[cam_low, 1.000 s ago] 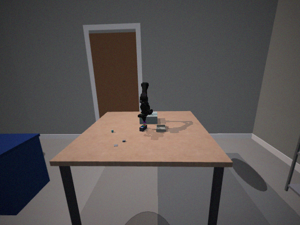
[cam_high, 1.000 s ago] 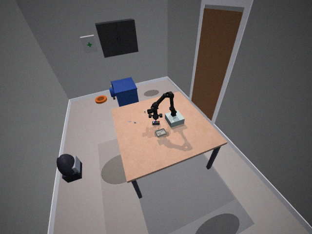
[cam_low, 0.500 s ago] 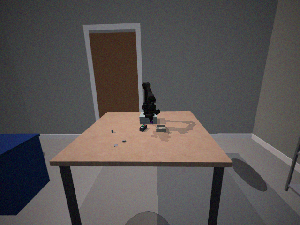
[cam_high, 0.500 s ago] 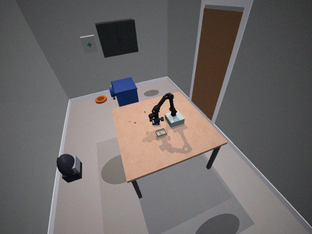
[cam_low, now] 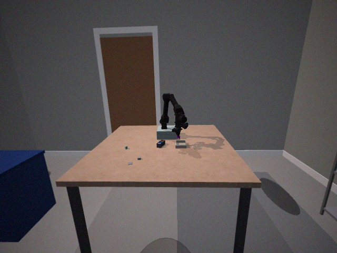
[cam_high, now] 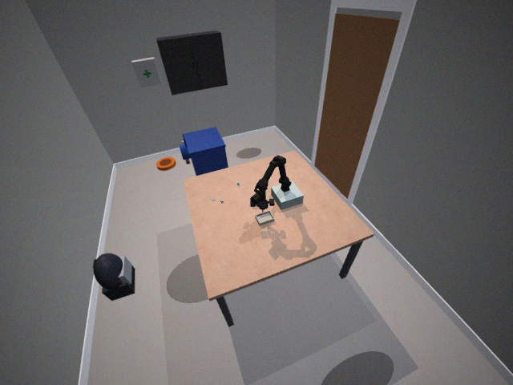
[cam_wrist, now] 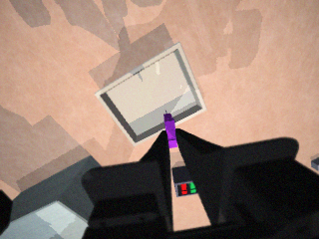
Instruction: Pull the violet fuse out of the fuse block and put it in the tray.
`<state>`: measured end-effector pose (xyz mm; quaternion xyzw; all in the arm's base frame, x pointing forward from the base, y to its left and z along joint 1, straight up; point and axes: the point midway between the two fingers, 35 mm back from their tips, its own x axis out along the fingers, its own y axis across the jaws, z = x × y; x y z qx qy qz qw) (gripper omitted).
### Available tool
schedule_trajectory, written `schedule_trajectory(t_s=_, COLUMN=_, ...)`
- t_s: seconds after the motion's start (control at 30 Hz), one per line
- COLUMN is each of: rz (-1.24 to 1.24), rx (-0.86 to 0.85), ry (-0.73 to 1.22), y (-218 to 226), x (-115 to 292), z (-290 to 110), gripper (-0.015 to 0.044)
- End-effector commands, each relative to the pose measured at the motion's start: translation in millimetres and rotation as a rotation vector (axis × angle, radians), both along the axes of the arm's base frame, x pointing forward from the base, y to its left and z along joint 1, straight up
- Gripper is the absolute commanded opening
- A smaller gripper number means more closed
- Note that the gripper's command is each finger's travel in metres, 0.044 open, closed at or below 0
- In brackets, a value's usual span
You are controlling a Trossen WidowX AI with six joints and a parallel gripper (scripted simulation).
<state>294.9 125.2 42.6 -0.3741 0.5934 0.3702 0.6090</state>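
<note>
1. Top: the gripper [cam_high: 261, 208] hangs over the tray [cam_high: 264, 218] on the table [cam_high: 289, 249].
2. Exterior: the fuse [cam_low: 178, 136] is above the tray, apart from the block [cam_low: 160, 143].
3. Wrist: fingers are clenched on the fuse (violet), over the tray's near rim.

From my station I see a peach-coloured table [cam_low: 163, 171] on dark legs, with a pale grey pedestal block [cam_high: 287, 196] toward its far side. Three small bits lie scattered on the tabletop: a teal cylinder [cam_low: 126, 147], a dark chip [cam_low: 139, 158] and a light grey chip [cam_low: 130, 163] close together. Behind stands a brown door [cam_low: 130, 81] in a white frame. On the floor I make out a blue cabinet [cam_high: 205, 150], an orange ring [cam_high: 166, 163] beside it, and a dark round-headed object [cam_high: 108, 269] on a base. A black wall panel [cam_high: 191, 62] hangs next to a white first-aid box [cam_high: 145, 71].
</note>
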Motion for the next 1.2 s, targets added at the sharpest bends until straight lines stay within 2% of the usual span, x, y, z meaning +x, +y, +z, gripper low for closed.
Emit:
schedule_trajectory(t_s=0.0, rz=-0.004, rx=0.006, ry=-0.001, y=22.0, x=-3.2, z=1.1, gripper=0.0)
schedule_trajectory(t_s=1.07, rz=-0.004, rx=0.006, ry=-0.001, y=23.3, x=-2.7, z=-39.0, gripper=0.0)
schedule_trajectory(t_s=1.17, rz=0.001, rx=0.002, ry=0.0, y=22.8, x=-2.8, z=-35.6, gripper=0.0079)
